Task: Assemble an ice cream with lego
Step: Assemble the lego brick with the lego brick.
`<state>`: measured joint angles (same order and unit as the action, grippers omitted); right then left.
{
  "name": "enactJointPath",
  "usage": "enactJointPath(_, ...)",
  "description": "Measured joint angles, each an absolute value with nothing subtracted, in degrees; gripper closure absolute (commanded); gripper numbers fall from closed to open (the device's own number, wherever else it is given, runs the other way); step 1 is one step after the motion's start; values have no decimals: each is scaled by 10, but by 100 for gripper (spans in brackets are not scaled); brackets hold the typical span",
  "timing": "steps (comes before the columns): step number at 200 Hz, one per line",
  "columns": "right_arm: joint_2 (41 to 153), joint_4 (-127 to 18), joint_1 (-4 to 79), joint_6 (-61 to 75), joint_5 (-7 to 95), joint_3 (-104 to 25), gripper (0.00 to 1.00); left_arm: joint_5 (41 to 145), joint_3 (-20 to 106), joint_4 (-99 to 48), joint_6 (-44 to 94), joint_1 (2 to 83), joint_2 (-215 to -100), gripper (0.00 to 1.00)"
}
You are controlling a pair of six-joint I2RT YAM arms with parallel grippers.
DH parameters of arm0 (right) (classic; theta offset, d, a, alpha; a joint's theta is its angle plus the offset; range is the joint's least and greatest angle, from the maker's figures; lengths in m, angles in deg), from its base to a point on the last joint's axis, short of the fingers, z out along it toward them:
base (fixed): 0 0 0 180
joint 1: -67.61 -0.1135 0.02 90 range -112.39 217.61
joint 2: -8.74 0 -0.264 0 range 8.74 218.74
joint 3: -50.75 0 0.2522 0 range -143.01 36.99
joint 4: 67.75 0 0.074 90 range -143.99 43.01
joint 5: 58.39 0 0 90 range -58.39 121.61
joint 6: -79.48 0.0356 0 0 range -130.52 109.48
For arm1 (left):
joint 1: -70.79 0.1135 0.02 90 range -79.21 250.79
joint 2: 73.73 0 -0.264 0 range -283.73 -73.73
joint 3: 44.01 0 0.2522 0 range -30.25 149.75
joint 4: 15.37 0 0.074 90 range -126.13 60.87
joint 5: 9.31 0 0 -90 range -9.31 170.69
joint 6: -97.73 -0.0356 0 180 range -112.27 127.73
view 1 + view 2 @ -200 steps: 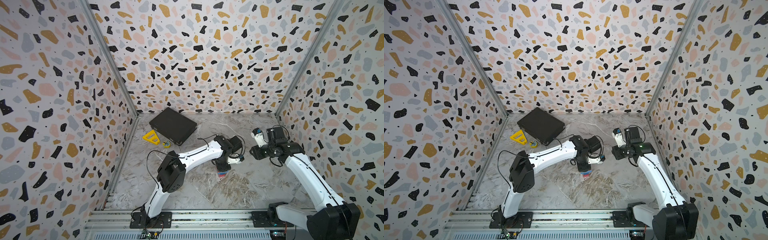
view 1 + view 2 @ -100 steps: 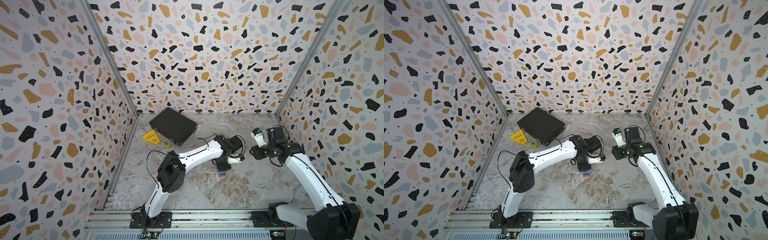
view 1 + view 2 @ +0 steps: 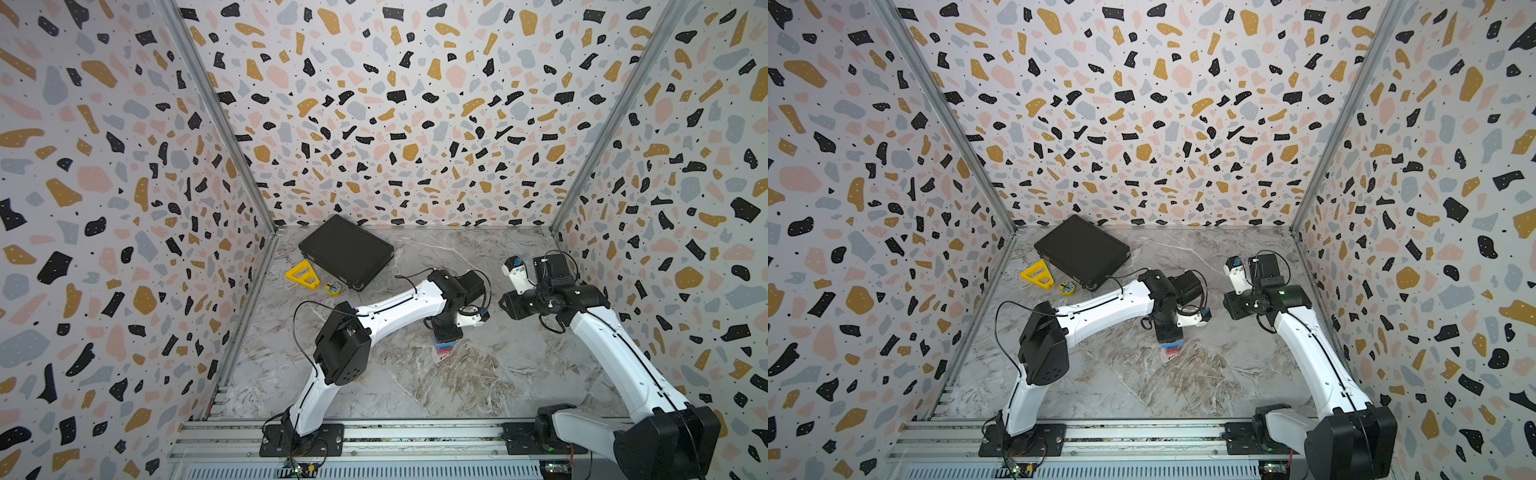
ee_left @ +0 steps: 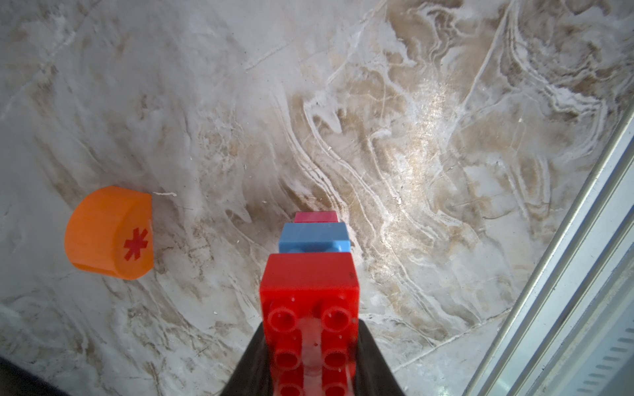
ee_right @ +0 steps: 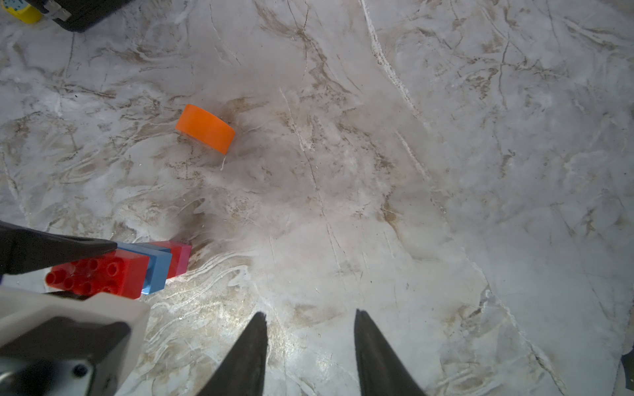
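My left gripper (image 4: 310, 329) points down and is shut on the long red brick at the top of a lego stack (image 4: 314, 260). Below that brick come a light-blue layer, a red one and a pink one. The pink end is down at the marble table. Both top views show the stack (image 3: 444, 345) (image 3: 1171, 347) under the left gripper (image 3: 445, 332). The orange dome (image 4: 109, 233) with its red asterisk lies loose on the table, apart from the stack, and shows in the right wrist view (image 5: 206, 128) too. My right gripper (image 5: 310, 315) hovers open and empty to the right of the stack (image 5: 137, 271).
A black case (image 3: 347, 251) lies at the back left. Beside it are a yellow triangular frame (image 3: 302, 274) and a small yellow disc (image 3: 333, 288). An aluminium rail (image 3: 415, 432) runs along the front edge. Patterned walls close in three sides.
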<state>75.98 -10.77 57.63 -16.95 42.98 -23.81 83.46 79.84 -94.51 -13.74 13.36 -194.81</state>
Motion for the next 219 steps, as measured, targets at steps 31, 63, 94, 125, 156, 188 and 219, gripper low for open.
enactJointPath(31, 760, -108, 576, -170, 430, -238, 55, 835, 798, -946, -137, 134, -1948, 81)
enactJointPath(63, 760, -108, 576, -170, 430, -238, 55, 838, 797, -946, -137, 134, -1950, 81)
enactJointPath(94, 760, -107, 576, -170, 430, -238, 55, 839, 794, -946, -138, 134, -1953, 81)
enactJointPath(125, 760, -108, 576, -170, 430, -238, 55, 842, 794, -945, -138, 134, -1953, 81)
enactJointPath(156, 760, -108, 576, -170, 430, -238, 55, 844, 794, -946, -139, 134, -1954, 81)
enactJointPath(188, 760, -108, 576, -170, 430, -238, 55, 847, 794, -946, -140, 134, -1955, 81)
enactJointPath(219, 760, -108, 576, -170, 434, -238, 55, 847, 799, -951, -140, 134, -1958, 81)
